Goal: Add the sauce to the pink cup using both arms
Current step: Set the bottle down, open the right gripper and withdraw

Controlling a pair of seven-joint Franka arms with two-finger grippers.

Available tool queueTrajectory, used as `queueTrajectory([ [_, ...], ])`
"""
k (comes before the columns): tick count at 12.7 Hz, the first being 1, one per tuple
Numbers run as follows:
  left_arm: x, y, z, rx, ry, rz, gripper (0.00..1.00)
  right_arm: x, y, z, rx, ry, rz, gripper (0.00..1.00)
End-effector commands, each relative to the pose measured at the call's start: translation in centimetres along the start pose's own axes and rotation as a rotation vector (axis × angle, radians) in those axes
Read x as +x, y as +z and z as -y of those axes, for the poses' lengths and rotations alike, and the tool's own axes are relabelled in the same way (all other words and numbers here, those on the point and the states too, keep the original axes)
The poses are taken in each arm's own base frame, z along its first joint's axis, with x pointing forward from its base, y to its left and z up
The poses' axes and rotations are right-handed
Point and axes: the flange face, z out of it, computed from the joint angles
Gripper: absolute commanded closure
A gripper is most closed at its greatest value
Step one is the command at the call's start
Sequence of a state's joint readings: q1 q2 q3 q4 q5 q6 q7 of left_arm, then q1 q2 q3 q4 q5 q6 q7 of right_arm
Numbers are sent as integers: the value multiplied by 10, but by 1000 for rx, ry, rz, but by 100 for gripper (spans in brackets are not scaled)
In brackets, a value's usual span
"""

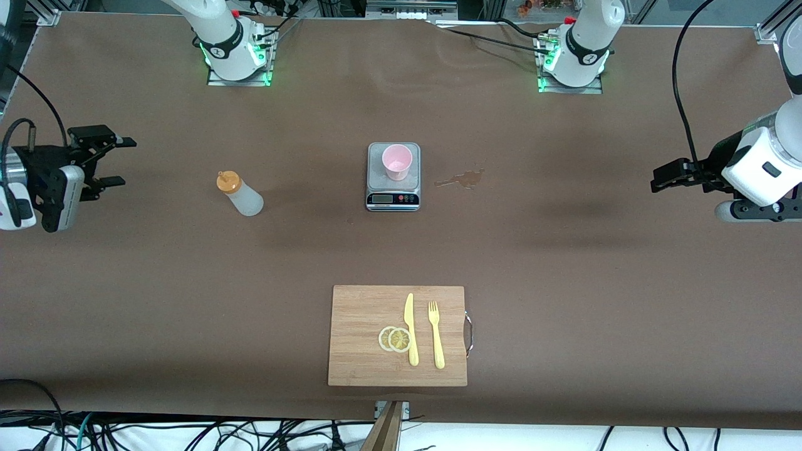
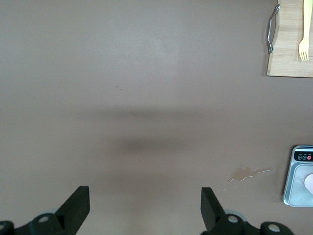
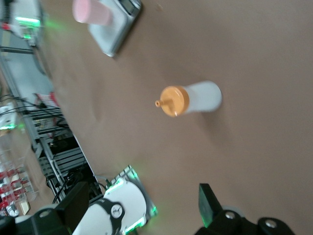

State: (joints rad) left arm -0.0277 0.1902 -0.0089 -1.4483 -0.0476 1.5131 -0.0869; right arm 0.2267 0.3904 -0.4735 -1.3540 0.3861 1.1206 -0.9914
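- The pink cup (image 1: 397,162) stands upright on a small grey scale (image 1: 393,194) in the middle of the table (image 1: 564,263), toward the edge where the arm bases are mounted.
- The sauce bottle (image 1: 240,193) stands upright on the bare table, well apart from the scale, toward the right arm's end; its orange cap (image 3: 172,101) is on.
- The right gripper (image 1: 111,162) hangs over the table edge at the right arm's end, apart from the sauce bottle; its jaws stand wide apart and hold nothing.
- The left gripper (image 1: 664,177) hangs over the table near the edge at the left arm's end; its fingers (image 2: 77,207) are spread wide with only bare table between them.
- A small wet stain (image 1: 462,180) lies on the table just beside the scale, toward the left arm's end.
- A wooden cutting board (image 1: 363,313) lies near the table edge closest to the front camera; on it are a yellow knife (image 1: 410,329), a yellow fork (image 1: 436,334) and two lemon slices (image 1: 394,339) touching the knife.
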Motion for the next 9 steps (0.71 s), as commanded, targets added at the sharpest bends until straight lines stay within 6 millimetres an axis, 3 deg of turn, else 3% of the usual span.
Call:
queueTrajectory([
  [1,1,-4,0,-3,17,4,0,-15,-11,48,-109,215,18,1],
  [6,1,-4,0,-3,19,4,0,-39,15,83,-357,487,-17,1],
  [9,1,-4,0,-3,19,4,0,-14,20,101,-424,595,-67,1],
])
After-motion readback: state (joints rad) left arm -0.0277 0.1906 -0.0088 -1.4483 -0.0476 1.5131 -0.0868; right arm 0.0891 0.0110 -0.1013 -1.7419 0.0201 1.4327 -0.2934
